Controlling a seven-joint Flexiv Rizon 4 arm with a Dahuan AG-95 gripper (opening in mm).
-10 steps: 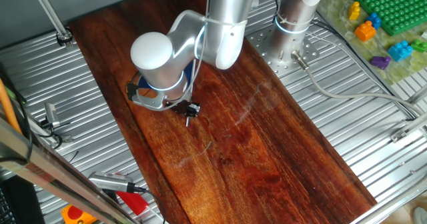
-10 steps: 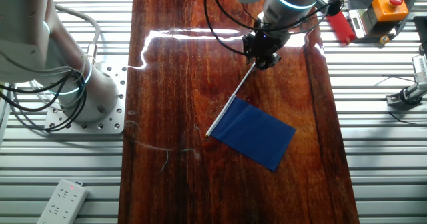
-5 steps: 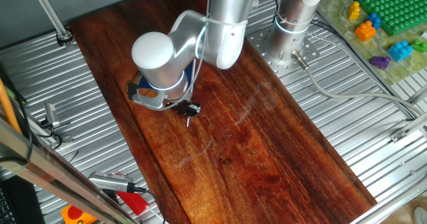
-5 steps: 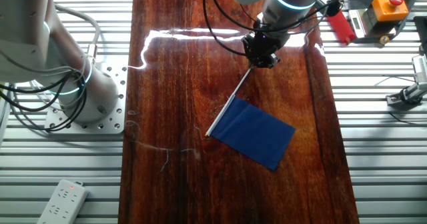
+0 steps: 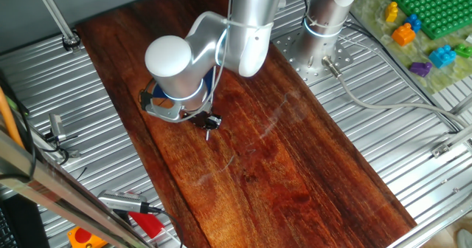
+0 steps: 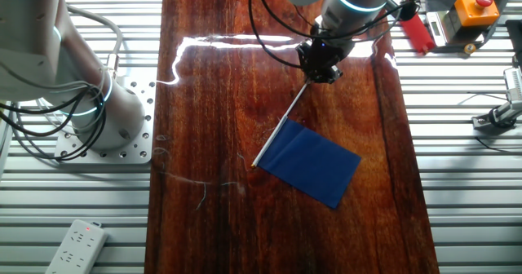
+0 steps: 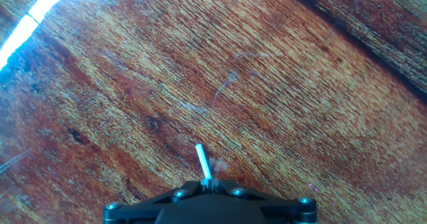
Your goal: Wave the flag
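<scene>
The flag lies on the dark wooden board: its dark blue cloth [image 6: 311, 165] is spread flat and its thin white stick [image 6: 289, 112] runs up and right to my gripper [image 6: 320, 72]. The gripper is shut on the stick's end. In the hand view the white stick tip [image 7: 202, 163] pokes out from between the shut jaws of the gripper [image 7: 208, 181] just above the board. In one fixed view the gripper [image 5: 209, 122] is low over the board's left part, and the arm hides almost all of the cloth; only a sliver of blue [image 5: 212, 79] shows.
My own arm's base [image 6: 98, 103] stands left of the board [image 6: 212, 78]. A red tool [image 6: 416, 31] and an orange box with a red button [image 6: 475, 9] lie beyond its right edge. A green baseplate with toy bricks [image 5: 424, 15] sits far off. A white power strip [image 6: 77, 243] lies near.
</scene>
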